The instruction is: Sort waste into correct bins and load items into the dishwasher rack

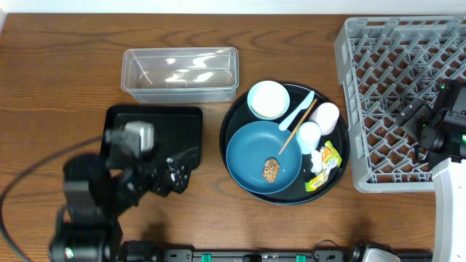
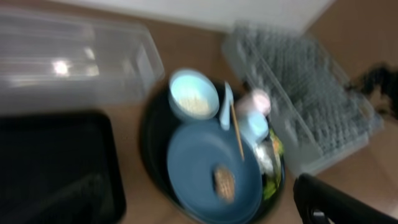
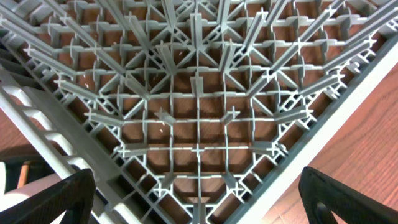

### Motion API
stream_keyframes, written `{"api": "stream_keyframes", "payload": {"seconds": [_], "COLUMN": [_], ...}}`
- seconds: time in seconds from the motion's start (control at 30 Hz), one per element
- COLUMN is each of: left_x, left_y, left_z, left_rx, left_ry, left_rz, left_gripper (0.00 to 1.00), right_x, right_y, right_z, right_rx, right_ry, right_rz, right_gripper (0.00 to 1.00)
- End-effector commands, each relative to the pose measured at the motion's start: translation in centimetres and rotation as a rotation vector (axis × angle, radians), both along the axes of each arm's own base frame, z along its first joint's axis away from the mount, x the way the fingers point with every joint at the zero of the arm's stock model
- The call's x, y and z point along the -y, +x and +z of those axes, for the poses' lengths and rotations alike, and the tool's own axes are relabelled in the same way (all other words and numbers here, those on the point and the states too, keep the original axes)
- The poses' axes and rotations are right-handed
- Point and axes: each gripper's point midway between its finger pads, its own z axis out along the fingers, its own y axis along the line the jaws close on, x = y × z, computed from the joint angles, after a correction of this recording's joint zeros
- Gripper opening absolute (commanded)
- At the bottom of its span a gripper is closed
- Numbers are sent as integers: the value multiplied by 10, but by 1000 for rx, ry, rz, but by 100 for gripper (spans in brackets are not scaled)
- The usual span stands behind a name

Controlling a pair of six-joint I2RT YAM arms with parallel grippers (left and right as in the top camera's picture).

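**Zero items sorted or racked; nothing seen in either gripper**

Right gripper [image 3: 199,196]: its fingertips sit at the two bottom corners of the wrist view, spread wide, with nothing between them. It hangs over the dishwasher rack [image 1: 393,58]. The lattice lies directly below, and no cell that shows holds anything.

Left gripper [image 1: 171,178]: over the near right corner of the shallow black tray [image 1: 182,120]. Its wrist view is blurred and shows only one dark finger, so I cannot tell how far it is open. No object is visible at it.

Bins: the clear tub [image 1: 180,52] sits behind the black tray. Nothing shows in either.

The round black tray [image 1: 240,116], between bins and rack, carries everything:
- blue plate [image 1: 251,153] at the front left, brown food lump [image 1: 271,170] on it
- bowl [image 1: 267,99] at the back; the left wrist view shows pale speckled contents, probably the rice
- spoon [image 1: 298,113] and wooden stick [image 1: 297,127] lying slanted between bowl and cups [image 1: 325,116], stick tip over the plate
- yellow-green wrapper [image 1: 328,164] and white wad [image 1: 315,161] at the front right rim

Progress (my judgement): no step is done. All the waste is yet to go to the bins, and plate, bowl, cups, spoon and stick are yet to go to the rack.

Writing: the wrapper carries print, too small to read. No other labels are visible.
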Motion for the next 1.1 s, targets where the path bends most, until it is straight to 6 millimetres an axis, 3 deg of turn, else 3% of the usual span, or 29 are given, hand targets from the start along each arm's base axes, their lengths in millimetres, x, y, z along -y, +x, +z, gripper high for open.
{"api": "stream_keyframes", "payload": {"seconds": [0.0, 0.07, 0.23, 0.6, 0.87, 1.07], "left_x": [24, 39, 61, 71, 84, 86], "left_y": [-2, -3, 2, 14, 19, 22], "left_z": [20, 26, 12, -77, -123, -142], "left_rx": [-20, -37, -129, -311, -445, -515], "left_ry": [36, 11, -14, 457, 550, 562], "left_rz": [-164, -239, -305, -27, -38, -2], "left_gripper": [98, 98, 98, 98, 98, 98], "right_x": [3, 3, 3, 3, 3, 3], "right_y": [1, 2, 1, 1, 1, 1], "right_z": [7, 7, 7, 7, 7, 7], "right_rx": [12, 12, 12, 12, 12, 12], "right_ry": [-10, -10, -10, -10, -10, -10], "right_rz": [-3, -3, -3, -3, -3, -3], "right_gripper": [99, 99, 99, 99, 99, 99]}}
